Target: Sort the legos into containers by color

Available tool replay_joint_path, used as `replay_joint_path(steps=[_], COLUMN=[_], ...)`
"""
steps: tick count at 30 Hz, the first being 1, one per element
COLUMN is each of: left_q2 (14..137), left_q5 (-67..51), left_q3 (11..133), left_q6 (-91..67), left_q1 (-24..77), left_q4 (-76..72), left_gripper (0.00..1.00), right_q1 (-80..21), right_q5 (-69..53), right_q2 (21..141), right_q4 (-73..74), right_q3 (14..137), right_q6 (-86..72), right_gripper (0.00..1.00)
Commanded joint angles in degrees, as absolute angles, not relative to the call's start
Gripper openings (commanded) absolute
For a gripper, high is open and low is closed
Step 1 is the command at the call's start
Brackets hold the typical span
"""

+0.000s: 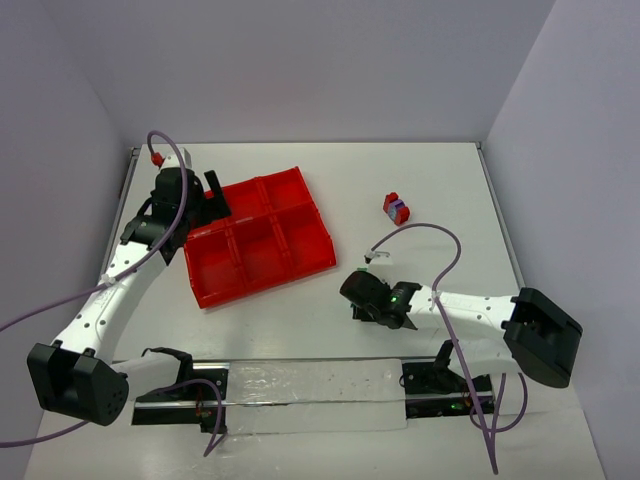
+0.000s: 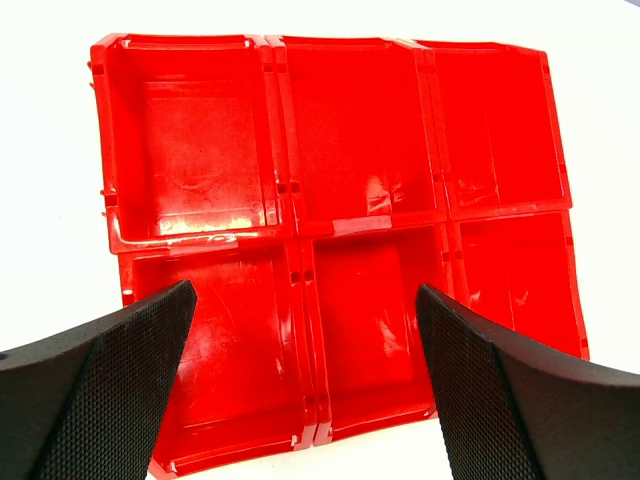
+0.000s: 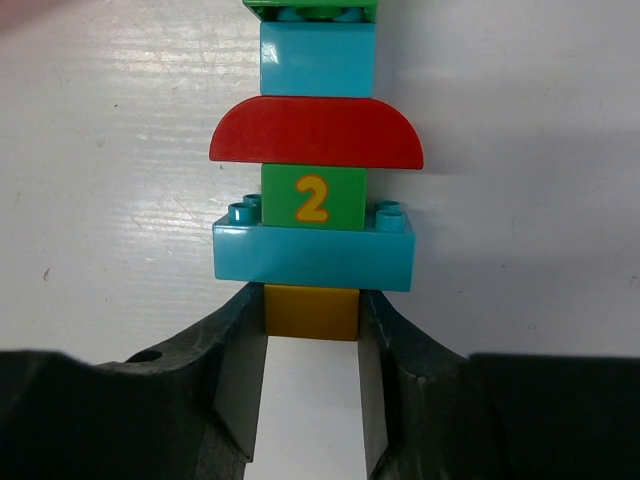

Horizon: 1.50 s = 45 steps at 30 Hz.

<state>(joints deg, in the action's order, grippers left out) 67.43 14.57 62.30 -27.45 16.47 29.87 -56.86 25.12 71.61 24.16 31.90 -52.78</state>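
Note:
My right gripper point(image 3: 312, 298) is shut on an orange-yellow brick point(image 3: 312, 318) at the near end of a lego stack. Beyond that brick come a wide teal brick point(image 3: 314, 256), a green brick marked 2 point(image 3: 314, 198), a red half-round brick point(image 3: 316, 132), a second teal brick point(image 3: 318, 60) and a green one point(image 3: 310, 6) at the frame's edge. In the top view the right gripper point(image 1: 362, 293) hides the stack. A small red-and-purple lego piece point(image 1: 396, 208) lies apart on the table. My left gripper point(image 2: 305, 300) is open over the red tray point(image 2: 290, 215), whose six compartments hold nothing. In the top view it point(image 1: 214, 196) is at the tray's point(image 1: 205, 297) far left corner.
White walls close the table on the left, back and right. A metal rail point(image 1: 310, 385) with the arm bases runs along the near edge. Purple cables point(image 1: 440, 232) loop above the right arm.

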Motion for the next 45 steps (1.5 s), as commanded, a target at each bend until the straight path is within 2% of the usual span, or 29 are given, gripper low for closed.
replay_joint_path(steps=[1, 2, 5, 9, 16, 24, 27, 33, 37, 41, 45], left_q2=[67.29, 67.22, 67.17, 68.47, 71.66, 75.27, 76.95, 82.83, 85.90, 86.70, 84.83], left_q5=[14.53, 14.37, 13.51, 11.25, -2.62, -23.65, -28.08, -25.56, -18.62, -10.32, -12.76], left_q3=[64.28, 64.36, 64.92, 67.52, 72.00, 71.76, 70.93, 76.74, 80.67, 83.75, 83.23], left_q6=[-27.80, -27.88, -28.80, -30.80, -32.27, -34.98, -37.64, -37.82, -38.45, -46.02, -53.81], left_q1=[16.79, 16.79, 16.79, 16.79, 18.14, 22.21, 24.03, 28.89, 31.60, 32.08, 32.17], left_q4=[29.15, 29.09, 29.33, 30.88, 28.63, 19.63, 15.43, 20.32, 26.42, 34.11, 32.83], left_gripper=[0.99, 0.99, 1.00, 0.99, 0.97, 0.95, 0.94, 0.93, 0.92, 0.92, 0.92], right_q1=[-57.19, -57.13, -57.14, -57.45, -58.01, -58.46, -58.70, -59.06, -59.14, -59.06, -59.06], right_q5=[28.33, 28.39, 27.81, 27.00, 25.80, 23.35, 22.38, 21.80, 22.37, 25.15, 26.23], right_q2=[71.27, 70.85, 68.78, 64.53, 59.40, 61.56, 62.44, 64.57, 65.54, 66.56, 66.56], right_q4=[23.44, 23.81, 25.27, 26.99, 24.72, 20.88, 19.68, 20.08, 19.85, 20.69, 20.89], right_q3=[31.68, 31.99, 33.61, 36.76, 41.97, 48.36, 49.16, 51.15, 51.58, 51.94, 51.79], right_q6=[-53.70, -53.51, -52.13, -48.96, -38.07, -29.68, -29.02, -28.02, -27.18, -26.05, -25.58], right_gripper=[0.31, 0.24, 0.10, 0.02, 0.01, 0.01, 0.01, 0.02, 0.02, 0.02, 0.02])
